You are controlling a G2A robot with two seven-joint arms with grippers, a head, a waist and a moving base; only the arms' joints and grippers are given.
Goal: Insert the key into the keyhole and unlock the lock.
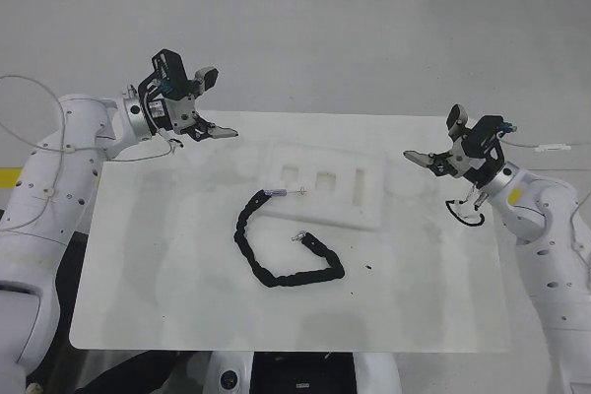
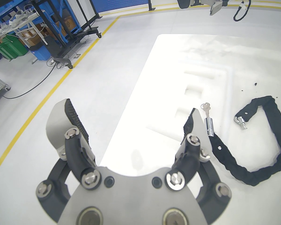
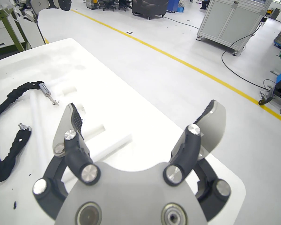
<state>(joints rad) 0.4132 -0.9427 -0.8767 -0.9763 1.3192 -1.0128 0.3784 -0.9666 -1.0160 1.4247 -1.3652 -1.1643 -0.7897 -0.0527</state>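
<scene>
A black sleeved chain lock (image 1: 261, 266) lies in a C shape on the white table (image 1: 177, 295). Its silver lock cylinder (image 1: 273, 193) rests on the edge of a white foam tray (image 1: 374, 212), and a small key (image 1: 294, 192) sticks out of the cylinder's end. The chain's other end, a silver pin (image 1: 301, 235), lies free nearby. My left gripper (image 1: 215, 103) hangs open over the table's far left corner, well away from the lock. My right gripper (image 1: 436, 138) hangs open over the far right edge. In the left wrist view the key (image 2: 206, 107) lies just past one fingertip (image 2: 193, 114).
The foam tray (image 2: 224, 76) has several rectangular recesses and takes up the table's far middle. A few black specks (image 1: 371, 266) lie near the chain. Bare tabletop surrounds the chain towards the near side. A loop of black cable (image 1: 465, 212) hangs under the right wrist.
</scene>
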